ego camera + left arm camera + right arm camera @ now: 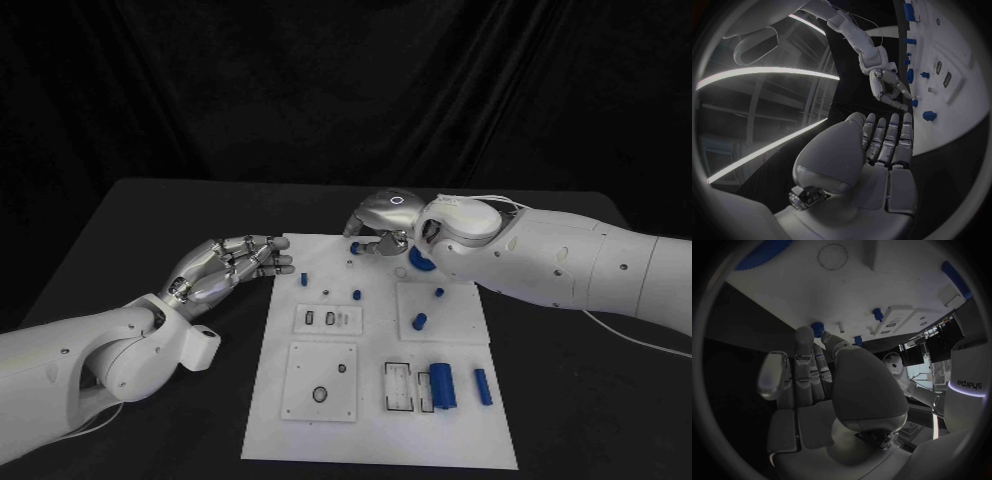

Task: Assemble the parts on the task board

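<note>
The white task board (375,410) lies in the middle of the black table, with small blue parts standing on its far half. My right hand (382,232) hovers over the board's far edge, fingers curled down at a small blue part (356,246). In the right wrist view a fingertip (805,335) and the thumb tip meet that blue part (817,328); whether they pinch it I cannot tell. My left hand (231,265) hovers beside the board's far left edge, fingers straight and together, holding nothing. A blue peg (284,268) stands just off its fingertips (907,120).
Other blue pegs (304,279) (418,321) stand mid-board. A thick blue cylinder (441,385) and a slimmer one (482,386) lie near the board's right front. A larger blue piece (420,260) sits under my right wrist. White inset plates (320,380) with slots occupy the board's front.
</note>
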Robot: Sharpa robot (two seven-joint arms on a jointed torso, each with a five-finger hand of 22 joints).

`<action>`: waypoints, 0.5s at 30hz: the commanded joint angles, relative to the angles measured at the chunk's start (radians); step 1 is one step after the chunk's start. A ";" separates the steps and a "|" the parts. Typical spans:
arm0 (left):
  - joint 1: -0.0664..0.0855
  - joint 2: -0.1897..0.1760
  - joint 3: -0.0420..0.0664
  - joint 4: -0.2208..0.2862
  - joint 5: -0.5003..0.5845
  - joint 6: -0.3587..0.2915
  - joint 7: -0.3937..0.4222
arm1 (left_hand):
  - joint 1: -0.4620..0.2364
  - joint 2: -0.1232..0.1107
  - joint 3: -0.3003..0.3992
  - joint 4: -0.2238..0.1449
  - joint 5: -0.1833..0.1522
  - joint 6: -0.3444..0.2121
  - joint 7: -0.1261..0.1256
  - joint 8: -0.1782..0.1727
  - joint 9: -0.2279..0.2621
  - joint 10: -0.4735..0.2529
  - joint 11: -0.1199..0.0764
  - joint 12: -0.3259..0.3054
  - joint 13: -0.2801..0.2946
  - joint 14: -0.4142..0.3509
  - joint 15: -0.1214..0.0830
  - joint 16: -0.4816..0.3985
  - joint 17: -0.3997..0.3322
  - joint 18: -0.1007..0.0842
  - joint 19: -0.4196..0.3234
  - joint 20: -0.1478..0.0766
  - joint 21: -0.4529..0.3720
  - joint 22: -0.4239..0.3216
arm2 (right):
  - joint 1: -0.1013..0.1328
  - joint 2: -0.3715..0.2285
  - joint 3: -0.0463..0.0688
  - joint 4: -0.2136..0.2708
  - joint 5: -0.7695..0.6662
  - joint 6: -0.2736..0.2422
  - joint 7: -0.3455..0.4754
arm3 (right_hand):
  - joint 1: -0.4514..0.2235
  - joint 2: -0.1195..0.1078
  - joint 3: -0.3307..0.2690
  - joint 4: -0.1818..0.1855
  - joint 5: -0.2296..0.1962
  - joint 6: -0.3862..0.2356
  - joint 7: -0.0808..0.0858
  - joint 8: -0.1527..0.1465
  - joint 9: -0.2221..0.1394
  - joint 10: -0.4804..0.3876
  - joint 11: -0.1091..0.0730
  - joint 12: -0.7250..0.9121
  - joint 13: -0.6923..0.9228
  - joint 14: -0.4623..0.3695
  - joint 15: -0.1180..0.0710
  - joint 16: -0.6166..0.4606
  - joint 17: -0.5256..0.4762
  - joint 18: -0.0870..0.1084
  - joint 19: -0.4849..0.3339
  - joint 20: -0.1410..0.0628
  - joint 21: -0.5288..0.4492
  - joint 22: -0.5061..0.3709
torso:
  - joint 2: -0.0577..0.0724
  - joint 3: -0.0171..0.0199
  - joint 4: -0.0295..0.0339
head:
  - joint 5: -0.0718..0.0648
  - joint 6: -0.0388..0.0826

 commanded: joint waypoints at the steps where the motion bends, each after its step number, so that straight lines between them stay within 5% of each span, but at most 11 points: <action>1: 0.002 0.002 0.001 0.001 0.010 0.012 0.192 | 0.000 -0.014 0.010 -0.001 0.000 -0.002 0.009 -0.005 -0.001 0.000 0.007 -0.006 0.000 -0.009 0.002 -0.007 0.000 -0.010 -0.009 0.002 -0.007 -0.002 | -0.003 0.000 0.000 0.000 -0.007 0.001 -0.042 | -0.005 -0.009 -0.023 -0.006 -0.008 -0.060 -0.030 -0.002 -0.009 -0.066 0.005 -0.001 0.000 -0.008 0.004 -0.003 -0.001 -0.011 -0.006 0.007 -0.009 -0.007 | 0.000 0.0000 -0.0010 | 0.002 -0.001; 2: 0.002 0.002 0.001 0.001 0.010 0.012 0.190 | 0.000 -0.014 0.010 -0.001 0.000 -0.002 0.009 -0.005 -0.001 0.000 0.007 -0.006 0.000 -0.009 0.002 -0.007 0.000 -0.010 -0.009 0.002 -0.007 -0.002 | -0.003 -0.001 0.000 0.000 -0.007 0.000 -0.043 | -0.008 -0.009 -0.033 -0.008 -0.009 -0.081 -0.052 -0.003 -0.009 -0.097 0.008 -0.001 -0.001 -0.012 0.003 -0.003 -0.001 -0.011 -0.008 0.007 -0.012 -0.009 | 0.000 0.0000 -0.0014 | 0.003 -0.001; 4: 0.002 0.002 0.001 0.000 0.010 0.012 0.188 | -0.001 -0.015 0.011 -0.001 0.000 -0.002 0.009 -0.005 -0.001 -0.001 0.007 -0.007 0.000 -0.009 0.002 -0.007 0.000 -0.010 -0.009 0.002 -0.007 -0.002 | -0.003 -0.002 0.000 0.000 -0.007 -0.003 -0.043 | -0.016 -0.007 -0.054 -0.008 -0.014 -0.144 -0.045 -0.006 -0.012 -0.143 0.015 -0.003 -0.001 -0.016 -0.003 -0.001 0.000 -0.009 -0.013 0.003 -0.015 -0.011 | 0.000 -0.0004 -0.0016 | 0.003 -0.001; 6: 0.002 0.001 0.001 0.000 0.010 0.013 0.186 | -0.002 -0.017 0.015 -0.001 -0.001 -0.003 0.010 -0.006 -0.001 -0.002 0.007 -0.008 0.000 -0.011 0.002 -0.007 0.000 -0.011 -0.010 0.002 -0.008 -0.003 | -0.003 -0.003 0.000 0.001 -0.007 -0.010 -0.041 | -0.015 0.001 -0.080 -0.009 -0.019 -0.189 -0.067 -0.007 -0.013 -0.171 0.017 0.000 0.001 -0.023 -0.005 0.002 0.000 -0.009 -0.018 0.001 -0.019 -0.013 | 0.000 -0.0007 -0.0012 | 0.003 -0.002; 13: 0.002 0.000 0.001 0.000 0.010 0.016 0.183 | -0.004 -0.019 0.017 -0.001 -0.001 -0.004 0.011 -0.007 -0.001 -0.003 0.008 -0.009 0.000 -0.013 0.002 -0.008 0.000 -0.011 -0.011 0.002 -0.009 -0.004 | -0.002 -0.019 0.000 0.010 -0.005 -0.086 -0.007 | -0.007 0.013 -0.085 -0.014 -0.008 -0.166 -0.063 0.000 -0.009 -0.162 0.015 0.006 0.003 -0.023 -0.008 0.006 0.002 -0.010 -0.015 -0.001 -0.016 -0.005 | 0.000 0.0000 -0.0002 | 0.003 0.001; 15: 0.002 -0.003 0.001 0.001 0.010 0.015 0.183 | -0.004 -0.020 0.019 -0.001 -0.001 -0.004 0.011 -0.007 -0.001 -0.003 0.008 -0.010 0.000 -0.013 0.002 -0.008 0.000 -0.011 -0.012 0.002 -0.009 -0.004 | 0.003 -0.035 0.000 0.025 -0.003 -0.121 0.008 | 0.004 0.027 -0.085 -0.022 0.012 -0.126 -0.042 0.008 -0.005 -0.124 0.008 0.025 0.006 -0.020 -0.006 0.011 0.003 -0.012 -0.011 -0.001 -0.010 0.005 | 0.000 -0.0001 0.0004 | 0.000 0.005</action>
